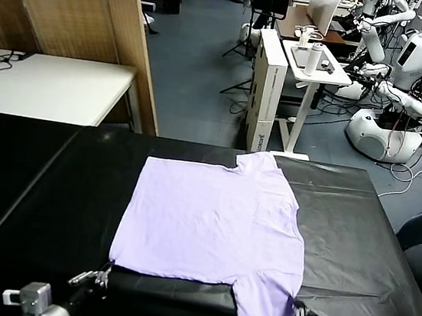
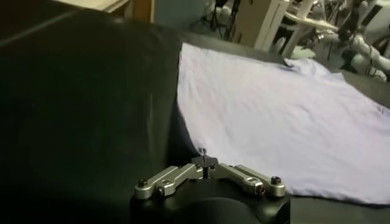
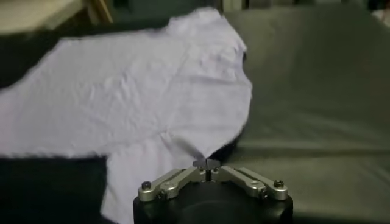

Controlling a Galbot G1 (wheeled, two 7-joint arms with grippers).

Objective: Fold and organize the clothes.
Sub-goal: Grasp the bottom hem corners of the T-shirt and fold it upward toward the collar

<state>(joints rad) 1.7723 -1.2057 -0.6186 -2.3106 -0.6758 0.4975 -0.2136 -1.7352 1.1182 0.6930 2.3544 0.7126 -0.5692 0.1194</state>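
The lavender T-shirt (image 1: 214, 228) is spread flat at the centre of the black table (image 1: 354, 245). The left gripper (image 2: 206, 161) is closed on the shirt's lower-left hem corner; the right gripper (image 3: 207, 163) is pinched shut on the lower-right sleeve. A white table (image 1: 50, 84) is seen upper left, a white robot (image 1: 403, 97) upper right.

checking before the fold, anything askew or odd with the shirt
Nothing damaged. The shirt lies flat but sideways, and its near sleeve hangs over the table's front edge. Both grippers, left and right, are shut at that edge.
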